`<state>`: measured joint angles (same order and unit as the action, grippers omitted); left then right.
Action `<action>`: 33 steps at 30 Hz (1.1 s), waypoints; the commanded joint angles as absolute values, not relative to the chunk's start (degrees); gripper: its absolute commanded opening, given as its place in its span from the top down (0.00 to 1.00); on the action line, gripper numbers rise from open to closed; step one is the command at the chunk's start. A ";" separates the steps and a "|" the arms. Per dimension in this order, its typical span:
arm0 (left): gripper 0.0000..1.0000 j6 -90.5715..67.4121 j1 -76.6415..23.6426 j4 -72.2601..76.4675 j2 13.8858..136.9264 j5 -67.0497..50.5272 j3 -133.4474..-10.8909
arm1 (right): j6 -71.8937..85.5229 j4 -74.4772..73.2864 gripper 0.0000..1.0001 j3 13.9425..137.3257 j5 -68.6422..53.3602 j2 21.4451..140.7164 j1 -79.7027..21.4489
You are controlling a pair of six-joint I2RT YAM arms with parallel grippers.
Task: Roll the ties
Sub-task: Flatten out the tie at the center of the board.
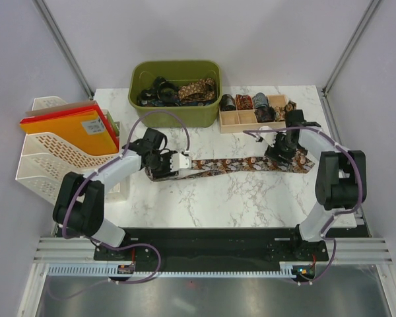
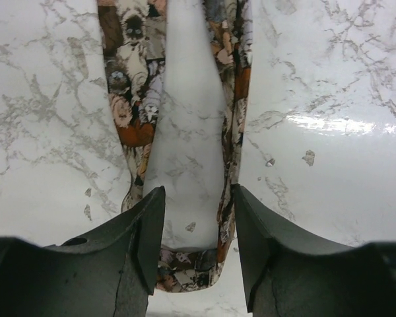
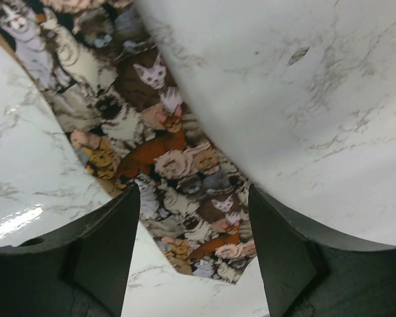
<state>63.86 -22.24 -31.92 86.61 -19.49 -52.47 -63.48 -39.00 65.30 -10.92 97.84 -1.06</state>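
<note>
1. Left wrist view: the left gripper [image 2: 198, 191] has its fingers [image 2: 135, 257] apart with a moderate gap, clamping nothing. They straddle a U-bend of the cat-print tie [image 2: 129, 99].
2. The bend lies on the table between the fingertips. Its two legs run away from the camera, the left leg wider and the right leg narrow, with bare marble between them.
3. Right wrist view: the right gripper [image 3: 195, 191] is spread wide and empty. The tie's broad pointed end lies flat between the fingers [image 3: 99, 257], tip towards the camera. Can't tell whether either finger touches the fabric.
4. Top view: the tie lies in a near-straight strip running left-right across the middle of the marble table [image 1: 237, 198]. It goes from under the left gripper to just past the right one, broad end on the right. Both grippers are low over its ends.
5. A green bin [image 1: 175, 117] stands at the far edge, centre. It holds loose ties [image 1: 178, 91] in a pile, mostly dark, one brown-gold patterned.
6. A wooden compartment tray [image 1: 241, 125] sits just right of the bin, with rolled ties [image 1: 244, 102] along its far row.
7. A white mesh rack [image 1: 46, 148] stands at the left edge, with orange folders [image 1: 72, 125] leaning in it.
</note>
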 commanded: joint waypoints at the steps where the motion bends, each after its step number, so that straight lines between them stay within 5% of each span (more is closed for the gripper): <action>1: 0.46 59.77 -20.04 -34.97 87.18 -23.28 -58.53 | -67.67 -45.96 0.27 72.95 -16.08 102.03 -0.26; 11: 0.46 48.96 -13.37 -43.05 97.03 -24.17 -71.45 | -67.67 -54.57 0.26 84.10 -20.13 112.14 2.72; 21: 0.45 46.14 -12.13 -50.71 103.09 -23.73 -76.12 | -69.44 -55.46 0.32 80.42 -17.84 114.96 2.72; 26: 0.46 48.33 -12.30 -50.63 105.11 -22.42 -75.76 | -68.73 -55.46 0.57 79.28 -16.44 116.01 2.72; 29: 0.57 49.39 -12.30 -50.71 106.52 -20.48 -76.46 | -69.61 -55.90 0.71 77.53 -16.08 115.32 2.72; 33: 0.87 49.04 -12.30 -50.89 105.74 -20.65 -79.27 | -69.18 -55.99 0.82 76.20 -15.82 114.08 2.72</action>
<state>48.86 -12.25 -49.91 106.37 -21.02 -74.91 -68.42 -53.89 79.50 -16.25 113.49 2.74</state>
